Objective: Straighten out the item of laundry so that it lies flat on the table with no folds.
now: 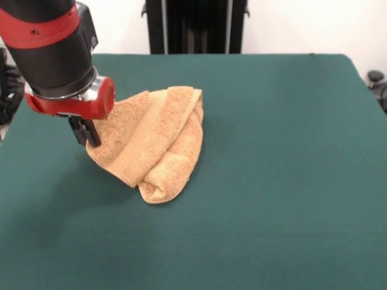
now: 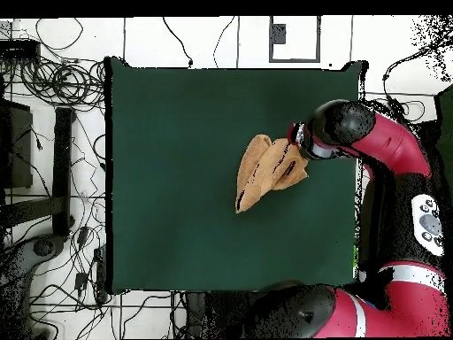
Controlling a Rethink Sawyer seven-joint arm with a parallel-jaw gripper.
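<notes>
I count one towel [image 1: 154, 142], one table [image 1: 284, 181] and one pincer [image 1: 84, 134], which is mine, at the end of my single red and black arm [image 1: 51, 54]. The towel is orange-tan terry cloth and it is not flat: it sits bunched and folded over itself, with a woven band running along its length and a rolled lump at the end nearest the front camera. In the front view it lies left of the table's middle, its long axis running from the upper edge near my wrist down to a rounded tip that points toward the camera and a little right. From overhead the towel [image 2: 265, 171] shows as a narrow, tapering shape right of the table's [image 2: 177, 133] centre, widest beside my wrist and narrowing to a point aimed toward the lower left of that picture. My pincer stands at the towel's left edge in the front view, its dark fingers [image 1: 92, 133] close together and touching the cloth there; the edge of the towel rises up to them, so I take it that I am pinching that edge. In the overhead view my wrist [image 2: 320, 140] covers the pincer itself.
</notes>
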